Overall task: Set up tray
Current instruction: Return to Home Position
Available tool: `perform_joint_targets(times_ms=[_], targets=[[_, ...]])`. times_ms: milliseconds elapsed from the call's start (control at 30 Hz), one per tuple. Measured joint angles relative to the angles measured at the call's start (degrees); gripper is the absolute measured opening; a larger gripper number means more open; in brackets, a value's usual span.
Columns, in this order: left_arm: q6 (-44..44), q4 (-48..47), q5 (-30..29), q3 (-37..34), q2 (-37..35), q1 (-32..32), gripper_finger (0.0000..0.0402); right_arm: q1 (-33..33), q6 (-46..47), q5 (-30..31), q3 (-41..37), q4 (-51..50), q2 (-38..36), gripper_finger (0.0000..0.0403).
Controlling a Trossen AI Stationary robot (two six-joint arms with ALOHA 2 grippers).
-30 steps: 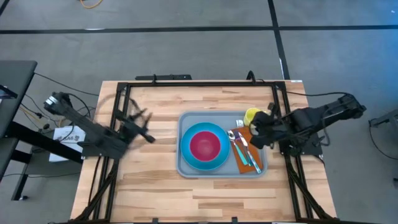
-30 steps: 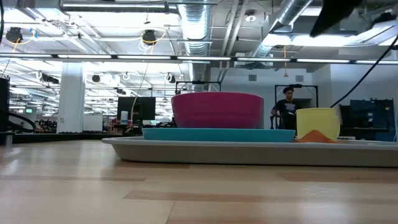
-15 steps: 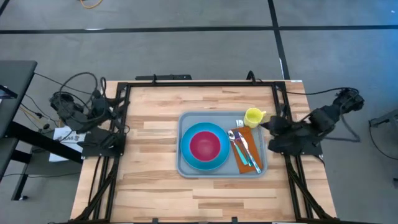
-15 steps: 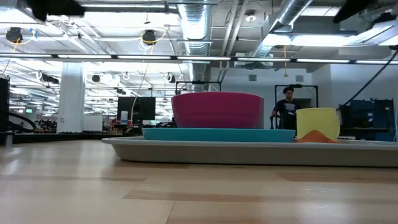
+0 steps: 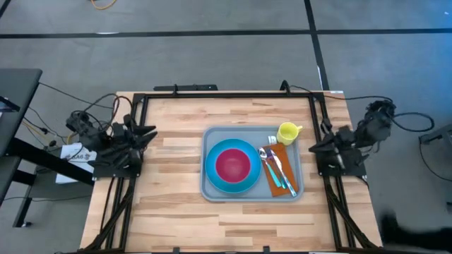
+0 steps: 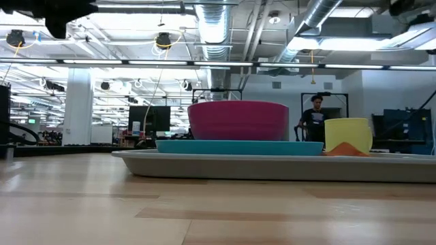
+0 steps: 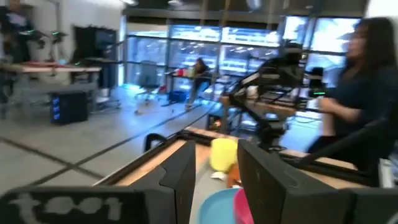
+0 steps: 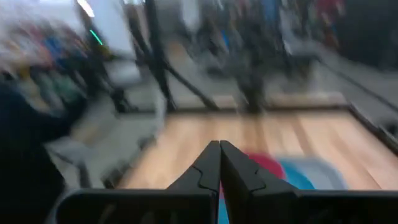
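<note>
On the pale wooden table (image 5: 169, 212), right of its middle, lies the large light grey-blue rectangular plastic tray (image 5: 212, 137), flat on the boards and touched by neither arm. Inside it, toward its left half, a round bright blue plate (image 5: 212, 171) carries a red bowl (image 5: 232, 164). On the tray's right half a brown napkin (image 5: 274, 186) holds a purple fork (image 5: 268, 164) with a blue patterned knife (image 5: 284, 175) alongside it, and a small yellow cup (image 5: 287, 131) stands at the far right corner. The left gripper (image 5: 145, 134) sits at the table's left edge, well apart from the tray and pointing toward it across bare wood; its wrist view shows its two dark fingers spread with a clear gap between them. The right gripper (image 5: 316, 148) is at the table's right edge, near the tray's right rim but not touching it, and its fingers are pressed together, tip against tip, with nothing between them. Beyond the table, a person (image 6: 315, 116) stands in the room.
</note>
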Motion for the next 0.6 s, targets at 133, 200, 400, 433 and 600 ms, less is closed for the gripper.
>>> perform_joint_targets(times_ms=[133, 200, 400, 433, 600], targets=[[-0.2, 8.2, 0.1, -5.1, 0.1, 0.0, 0.0107, -0.2, -5.4, -0.2, -6.7, 14.0, -6.3, 0.0001], [-1.9, 12.4, 0.3, -8.1, 0.1, 0.3, 0.0107, -0.9, -7.0, 0.0, -10.1, 21.8, -8.1, 0.0001], [-1.2, 26.3, 6.4, -15.0, 0.1, 3.1, 0.0107, -1.6, -14.5, -13.1, -12.9, 35.6, -9.5, 0.0001], [-1.5, 26.8, 7.2, -15.9, 0.1, 3.7, 0.0107, -1.6, -14.4, -16.5, -12.9, 34.7, -9.5, 0.0001], [-6.2, 28.6, 11.7, -19.7, 0.1, 7.3, 0.0107, -1.6, -13.6, -20.7, -19.6, 40.4, -7.9, 0.0001]])
